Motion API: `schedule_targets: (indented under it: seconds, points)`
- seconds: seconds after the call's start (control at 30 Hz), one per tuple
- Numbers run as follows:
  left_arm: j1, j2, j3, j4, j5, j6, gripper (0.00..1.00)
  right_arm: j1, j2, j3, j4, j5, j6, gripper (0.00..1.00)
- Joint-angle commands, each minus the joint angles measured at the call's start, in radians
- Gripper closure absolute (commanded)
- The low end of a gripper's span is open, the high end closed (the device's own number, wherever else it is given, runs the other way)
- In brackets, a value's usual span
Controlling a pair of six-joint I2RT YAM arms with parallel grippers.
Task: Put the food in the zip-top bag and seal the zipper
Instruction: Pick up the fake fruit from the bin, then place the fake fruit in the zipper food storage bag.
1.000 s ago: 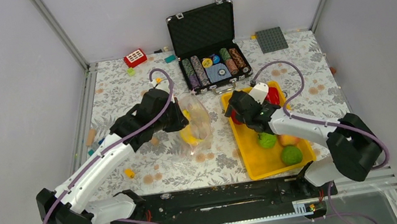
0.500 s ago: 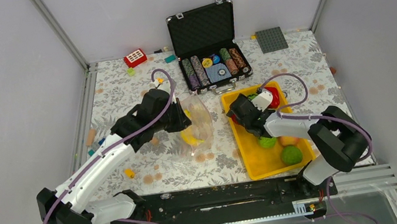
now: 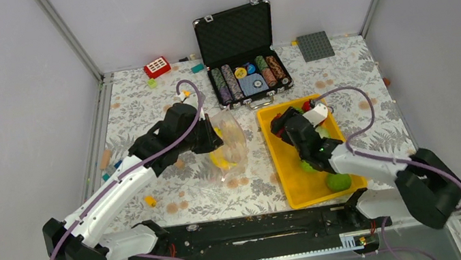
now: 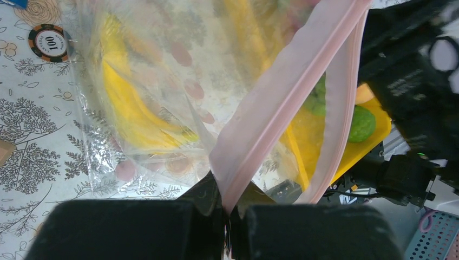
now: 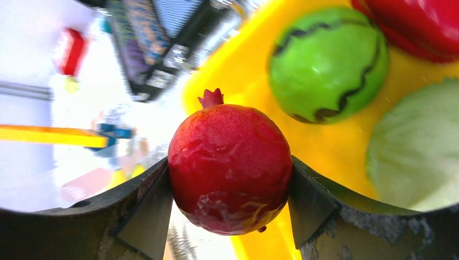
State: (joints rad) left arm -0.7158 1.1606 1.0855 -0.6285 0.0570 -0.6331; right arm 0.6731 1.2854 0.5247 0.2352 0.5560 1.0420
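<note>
Its fingertips hidden from above, the right gripper (image 5: 230, 189) clamped a glossy red pomegranate (image 5: 230, 157) over the yellow tray (image 5: 243, 65) — at its 9 o'clock, the left gripper (image 4: 226, 216) pinched the pink zipper (image 4: 281, 92) of the crinkly clear zip-top bag (image 4: 157, 59), banana (image 4: 124, 108) blurred inside.

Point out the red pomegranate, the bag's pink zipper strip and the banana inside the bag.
red pomegranate (image 5: 230, 168): right wrist view, middle of its body.
zipper strip (image 4: 276, 103): left wrist view, midway along the near band.
banana (image 4: 125, 105): left wrist view, its curved middle.
</note>
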Motion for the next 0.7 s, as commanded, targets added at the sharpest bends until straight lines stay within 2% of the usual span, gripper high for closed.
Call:
schedule_targets:
  seconds: [0.0, 0.13, 0.23, 0.33, 0.47, 0.67]
  points:
    - [0.002, -0.002, -0.011, 0.056, 0.028, -0.004, 1.00, -0.006, -0.183, -0.013, 0.128, -0.065, -0.213, 0.51]
    - [0.002, 0.002, -0.012, 0.064, 0.032, -0.005, 1.00, -0.005, -0.281, -0.033, 0.288, -0.368, -0.417, 0.52]
    - [0.001, 0.003, -0.012, 0.064, 0.036, -0.005, 1.00, -0.004, -0.303, -0.015, 0.415, -0.667, -0.464, 0.52]
    - [0.002, -0.004, -0.015, 0.064, 0.033, -0.006, 1.00, -0.005, -0.297, 0.020, 0.485, -0.867, -0.468, 0.53]
    - [0.001, -0.008, -0.022, 0.064, 0.026, -0.010, 1.00, -0.001, -0.293, 0.050, 0.552, -1.019, -0.453, 0.54]
    - [0.002, 0.007, -0.019, 0.064, 0.032, -0.014, 1.00, 0.048, -0.277, 0.112, 0.564, -1.140, -0.471, 0.53]
